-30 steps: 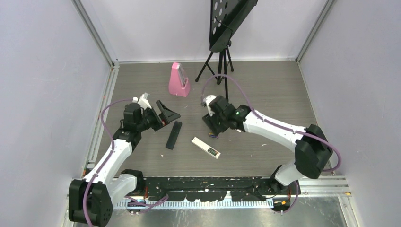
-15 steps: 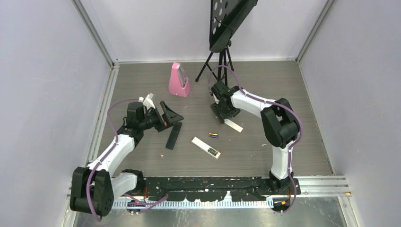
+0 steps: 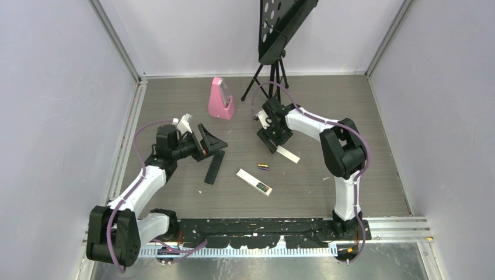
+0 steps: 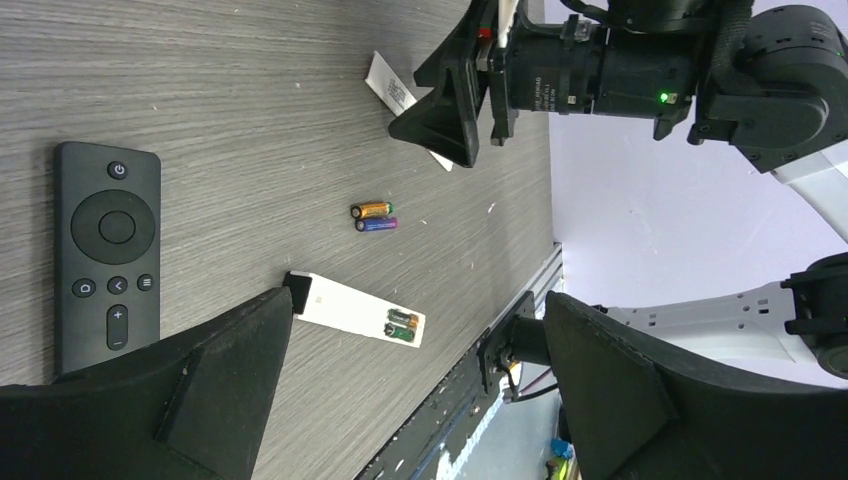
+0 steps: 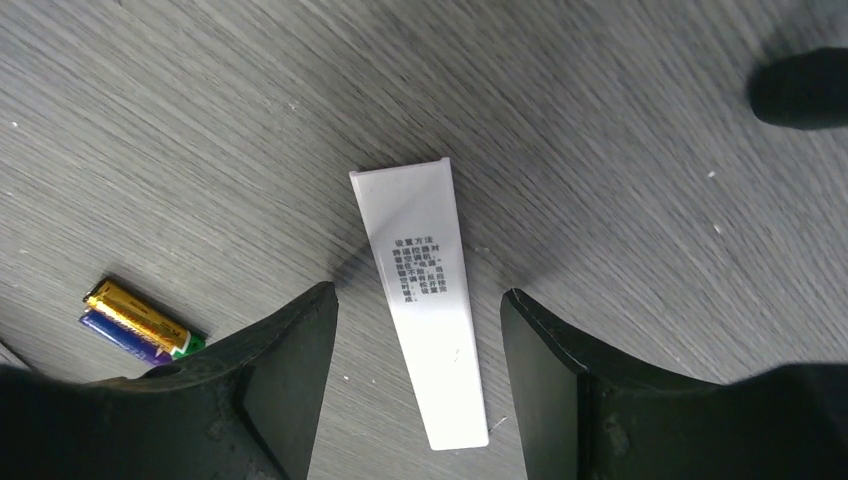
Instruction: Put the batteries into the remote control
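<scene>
Black and slim, the remote control [image 3: 214, 167] is lying button side up on the tabletop [image 3: 327, 122], its long axis running from the near edge toward the far wall with a slight tilt. The left claw [image 3: 209, 140] is hovering released, jaws spread wide, just beyond the remote's far end, making this the nearer arm to it. The batteries [image 3: 264, 167], one gold and one purple, are lying side by side and touching, long axes roughly crosswise, between the remote control and the right claw [image 5: 412, 303]. That claw is hanging released astride a white cover [image 5: 425, 300] without touching it, so the batteries are sitting just off its own left finger, toward the near edge. A white remote [image 3: 254, 182] is resting just nearer than the pair, with two more cells showing in its open bay. Judging from this, the right arm is standing better placed for the batteries.
</scene>
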`<state>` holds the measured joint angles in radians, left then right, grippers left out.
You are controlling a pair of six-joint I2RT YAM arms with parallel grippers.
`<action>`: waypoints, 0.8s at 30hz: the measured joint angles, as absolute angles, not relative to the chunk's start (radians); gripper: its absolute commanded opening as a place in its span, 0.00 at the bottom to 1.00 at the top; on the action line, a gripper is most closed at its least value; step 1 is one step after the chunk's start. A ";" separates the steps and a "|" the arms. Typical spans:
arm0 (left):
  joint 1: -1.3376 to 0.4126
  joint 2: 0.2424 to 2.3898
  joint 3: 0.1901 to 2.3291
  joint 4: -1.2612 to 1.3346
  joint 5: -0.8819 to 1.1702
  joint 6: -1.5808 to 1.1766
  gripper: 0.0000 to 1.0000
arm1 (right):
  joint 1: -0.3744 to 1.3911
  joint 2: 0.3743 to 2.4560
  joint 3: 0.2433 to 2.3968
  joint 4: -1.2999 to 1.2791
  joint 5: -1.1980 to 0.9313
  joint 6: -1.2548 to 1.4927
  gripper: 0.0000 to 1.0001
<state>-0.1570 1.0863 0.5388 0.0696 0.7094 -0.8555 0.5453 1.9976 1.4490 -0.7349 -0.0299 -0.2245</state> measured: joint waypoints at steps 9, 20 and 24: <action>-0.157 1.086 0.539 0.079 0.724 -0.862 0.98 | 0.545 2.015 1.440 -0.712 -0.054 -0.297 0.46; -0.204 1.116 0.539 0.133 0.727 -0.880 0.98 | 0.542 2.026 1.454 -0.731 -0.087 -0.316 0.36; -0.250 1.187 0.539 0.179 0.727 -0.893 0.97 | 0.546 2.005 1.425 -0.705 -0.088 -0.316 0.36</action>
<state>-0.2501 1.1866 0.5388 0.1791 0.7269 -0.8932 0.5461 2.0048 1.4254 -0.7052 -0.0879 -0.3161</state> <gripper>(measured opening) 0.981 0.373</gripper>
